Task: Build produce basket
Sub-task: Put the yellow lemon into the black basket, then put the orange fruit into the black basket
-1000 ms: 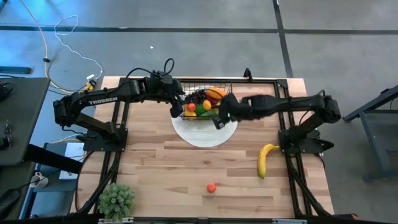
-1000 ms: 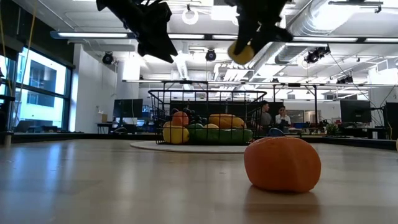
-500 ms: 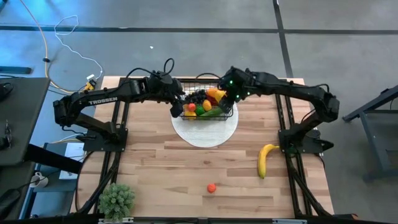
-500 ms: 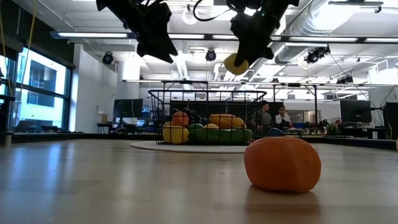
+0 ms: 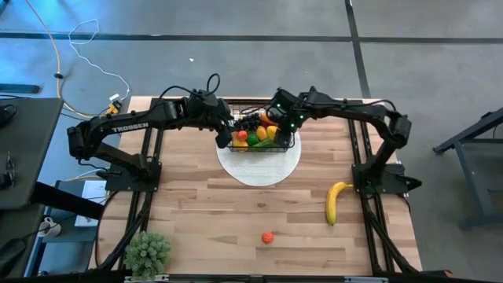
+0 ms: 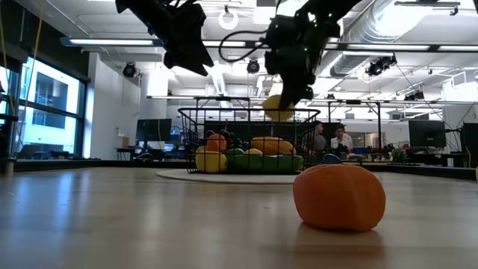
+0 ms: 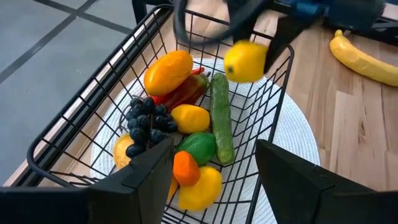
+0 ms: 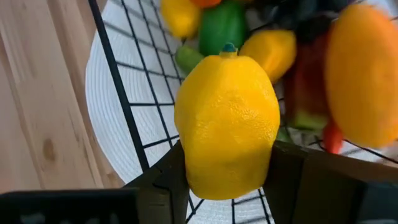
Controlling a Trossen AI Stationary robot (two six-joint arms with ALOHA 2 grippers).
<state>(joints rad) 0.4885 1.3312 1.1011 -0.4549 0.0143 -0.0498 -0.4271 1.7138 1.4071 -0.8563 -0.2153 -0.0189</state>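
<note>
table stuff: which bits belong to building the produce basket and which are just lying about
Part of the job:
- basket on the plate, already holding produce
- lemon held in the right tool above the basket
- banana, loose on the table
- small orange fruit, loose on the table

Just lying about:
- white plate
- potted plant

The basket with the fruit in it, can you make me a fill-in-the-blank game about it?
1. The right gripper holds a yellow ____ over the basket.
2. The basket stands on a round white ____.
3. The banana lies on the ____, outside the basket.
4. The cucumber in the basket is ____ in colour.

Missing words: lemon; plate; table; green
</note>
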